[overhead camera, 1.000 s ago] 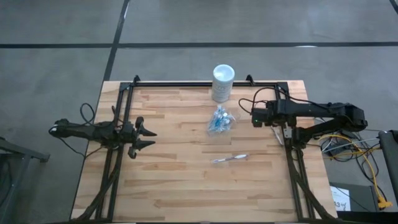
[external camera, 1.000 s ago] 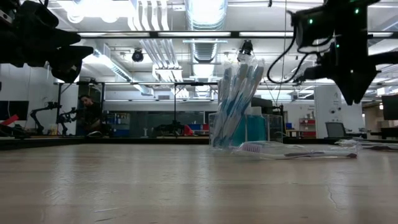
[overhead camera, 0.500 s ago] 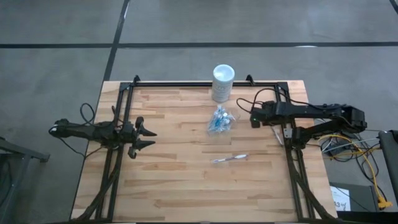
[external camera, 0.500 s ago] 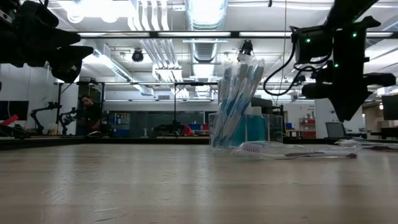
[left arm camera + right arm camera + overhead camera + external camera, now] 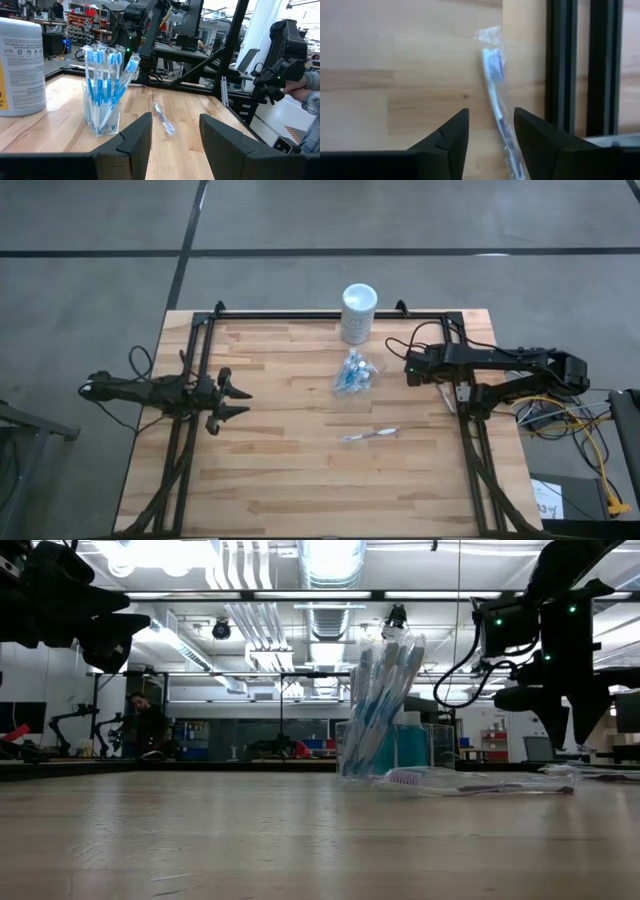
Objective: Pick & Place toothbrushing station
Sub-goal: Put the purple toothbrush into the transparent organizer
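The pale wooden plank counter [image 5: 300,450] carries a black metal frame [image 5: 300,313] along its edges. A white cylindrical canister with printed label [image 5: 358,313] stands at the far edge. Just in front of it stands the small clear plastic cup [image 5: 101,116], upright and holding several blue-and-white toothbrushes [image 5: 102,70]. One wrapped toothbrush [image 5: 368,435] lies flat nearer the front, apart from the cup. A second wrapped toothbrush [image 5: 496,95] lies beside the right frame rail.

The left end effector [image 5: 236,400] hangs over the left side of the counter, fingers parted, holding nothing. The right end effector [image 5: 489,131] sits above the second wrapped toothbrush, fingers apart and empty.
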You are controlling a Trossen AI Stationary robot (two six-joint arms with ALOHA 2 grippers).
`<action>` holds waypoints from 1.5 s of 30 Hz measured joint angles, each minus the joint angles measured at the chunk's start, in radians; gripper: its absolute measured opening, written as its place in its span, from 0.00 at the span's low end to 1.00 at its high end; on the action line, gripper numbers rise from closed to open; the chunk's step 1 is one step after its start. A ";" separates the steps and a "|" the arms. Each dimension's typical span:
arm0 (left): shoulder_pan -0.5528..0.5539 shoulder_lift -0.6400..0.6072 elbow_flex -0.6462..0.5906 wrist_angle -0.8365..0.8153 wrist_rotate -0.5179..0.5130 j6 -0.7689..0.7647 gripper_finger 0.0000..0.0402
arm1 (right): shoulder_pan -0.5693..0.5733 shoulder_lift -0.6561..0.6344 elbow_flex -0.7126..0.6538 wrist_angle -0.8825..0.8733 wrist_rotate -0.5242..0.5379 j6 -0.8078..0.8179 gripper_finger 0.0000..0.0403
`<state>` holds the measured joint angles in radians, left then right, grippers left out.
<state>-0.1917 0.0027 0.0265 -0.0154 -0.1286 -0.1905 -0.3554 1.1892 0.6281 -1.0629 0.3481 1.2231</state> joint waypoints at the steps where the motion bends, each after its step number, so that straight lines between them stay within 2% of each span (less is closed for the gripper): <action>1: 0.000 0.000 0.000 0.000 0.000 0.000 0.42 | -0.003 0.000 0.000 0.001 0.007 -0.010 0.37; 8: 0.000 0.000 0.000 0.000 0.000 0.000 0.42 | -0.023 0.002 -0.004 0.005 0.100 -0.061 0.44; 12: 0.000 0.000 0.000 0.000 0.000 0.000 0.42 | -0.059 0.003 -0.030 0.045 0.100 -0.079 0.44; 18: 0.000 0.000 0.000 0.000 0.000 0.000 0.42 | -0.114 0.003 -0.119 0.244 0.031 -0.168 0.40; 21: 0.000 0.000 0.000 0.000 0.000 0.000 0.42 | -0.134 0.003 -0.146 0.284 0.025 -0.179 0.39; 37: -0.001 0.000 0.000 0.000 0.000 0.000 0.42 | -0.143 0.002 -0.123 0.284 0.049 -0.266 0.37; 45: -0.001 0.000 0.000 0.000 0.000 0.000 0.42 | -0.143 0.002 -0.108 0.203 0.090 -0.227 0.35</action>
<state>-0.1925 0.0026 0.0265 -0.0154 -0.1285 -0.1906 -0.4986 1.1915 0.5206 -0.8598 0.4386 0.9961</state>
